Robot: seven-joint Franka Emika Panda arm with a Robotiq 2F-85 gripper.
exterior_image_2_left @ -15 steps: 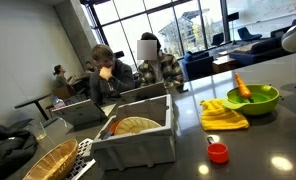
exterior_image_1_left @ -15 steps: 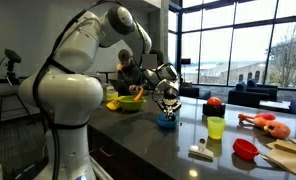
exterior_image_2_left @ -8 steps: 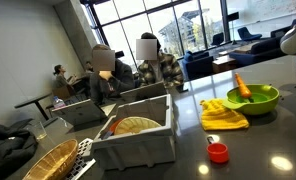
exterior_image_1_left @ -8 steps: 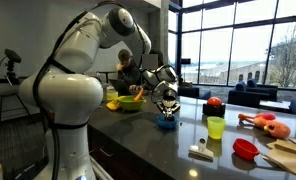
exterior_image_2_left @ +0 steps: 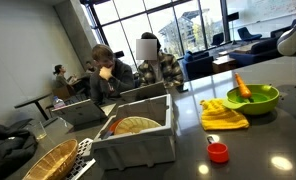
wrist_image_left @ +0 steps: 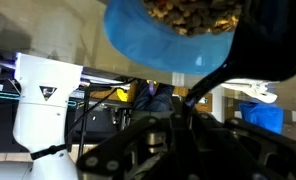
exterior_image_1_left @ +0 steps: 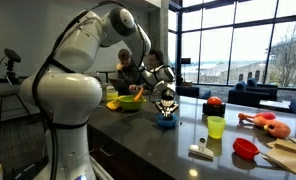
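My gripper (exterior_image_1_left: 168,103) hangs just above a small blue bowl (exterior_image_1_left: 166,122) on the dark counter; part of the arm shows at the frame edge in an exterior view (exterior_image_2_left: 292,40). The wrist view is upside down. In it the blue bowl (wrist_image_left: 158,45) fills the top and holds brownish bits. A black spoon held in the jaws reaches to the bowl's rim; both fingers are visible. The jaws are closed on the spoon.
A green bowl with a carrot (exterior_image_2_left: 252,99) and a yellow cloth (exterior_image_2_left: 224,117) lie nearby. A lime cup (exterior_image_1_left: 216,127), red bowl (exterior_image_1_left: 246,149), red button (exterior_image_1_left: 214,102) and orange toy (exterior_image_1_left: 265,123) stand beyond. A grey crate (exterior_image_2_left: 138,140), wicker basket (exterior_image_2_left: 43,162) and small red cup (exterior_image_2_left: 219,152) are there too. People sit behind.
The arm has shifted very slightly; the gripper stays over the blue bowl. A seated person in the background moved their head.
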